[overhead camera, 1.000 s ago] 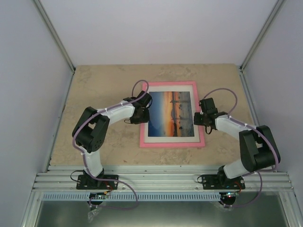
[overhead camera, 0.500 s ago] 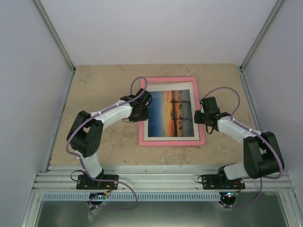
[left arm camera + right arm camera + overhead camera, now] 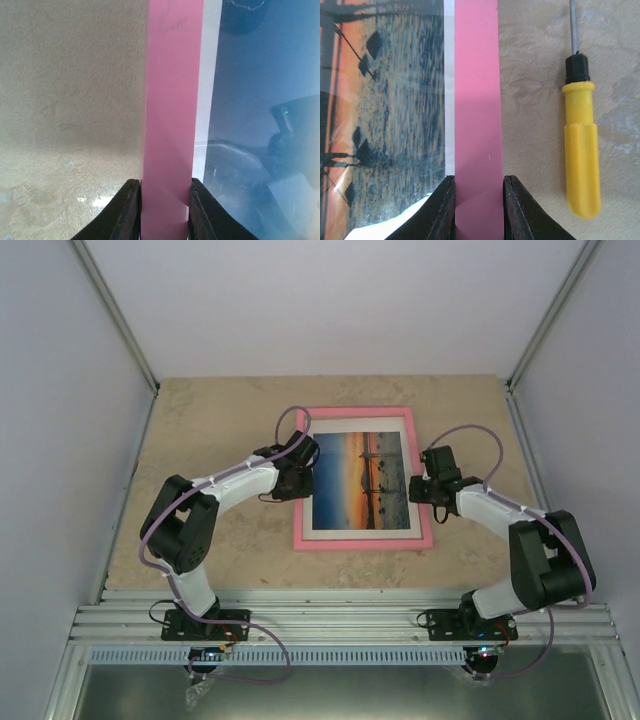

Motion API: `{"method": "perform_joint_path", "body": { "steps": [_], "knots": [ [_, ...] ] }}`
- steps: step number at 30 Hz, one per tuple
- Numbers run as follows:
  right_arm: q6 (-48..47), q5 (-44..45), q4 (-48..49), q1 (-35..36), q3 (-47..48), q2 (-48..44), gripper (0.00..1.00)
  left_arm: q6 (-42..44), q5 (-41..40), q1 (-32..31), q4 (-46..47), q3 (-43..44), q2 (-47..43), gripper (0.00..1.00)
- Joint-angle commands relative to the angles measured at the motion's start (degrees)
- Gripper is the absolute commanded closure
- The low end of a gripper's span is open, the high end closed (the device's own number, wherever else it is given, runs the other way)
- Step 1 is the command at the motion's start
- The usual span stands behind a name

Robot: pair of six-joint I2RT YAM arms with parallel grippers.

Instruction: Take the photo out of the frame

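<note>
Just above the middle of the stone-patterned table [image 3: 220, 420], the pink frame [image 3: 363, 543] is held face up, with the sunset photo [image 3: 362, 476] still inside it behind a white border.

The left gripper [image 3: 298, 475] pinches the frame's left rail and the right gripper [image 3: 418, 488] pinches its right rail. In each wrist view, two dark fingers press against the two sides of the pink strip.

The step in hand looks like lifting the frame from both sides, and the photo itself is untouched. The next move probably calls for both arms to raise the frame further or turn it together, keeping it level so neither rail slips free. That would bring the back within reach.

The overhead view shows the whole layout: both arms bent inward, and the frame square to the table edge. It does not show how the fingers sit.

The right wrist view adds a screwdriver [image 3: 580, 165] with a yellow handle, lying on the table just beside the right rail and apart from it. From above it is hidden under the arm.

The left wrist view shows only blue glare and reflections where the picture should be, which suggests a glossy cover over it.
</note>
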Motion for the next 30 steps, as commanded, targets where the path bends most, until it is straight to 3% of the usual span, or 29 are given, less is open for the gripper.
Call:
{"method": "perform_joint_path", "body": {
  "steps": [1, 10, 21, 30],
  "knots": [
    [2.44, 2.81, 2.34, -0.64, -0.21, 2.91, 0.93, -2.96, 1.54, 0.92, 4.69, -1.78, -2.27, 0.94],
    [3.54, 4.39, 3.78, -0.60, 0.34, 8.51, 0.87, -1.14, 2.53, 0.93, 9.95, -4.55, -3.41, 0.97],
    [3.39, 5.06, 4.07, -0.60, 0.84, 9.69, 0.51, 0.95, 2.42, 0.92, 14.18, -7.32, -7.62, 1.00],
    [4.08, 5.10, 3.63, -0.60, 1.53, 11.34, 0.47, 2.89, 2.59, 0.93, 15.56, -9.36, -11.49, 1.00]
  ]
}}
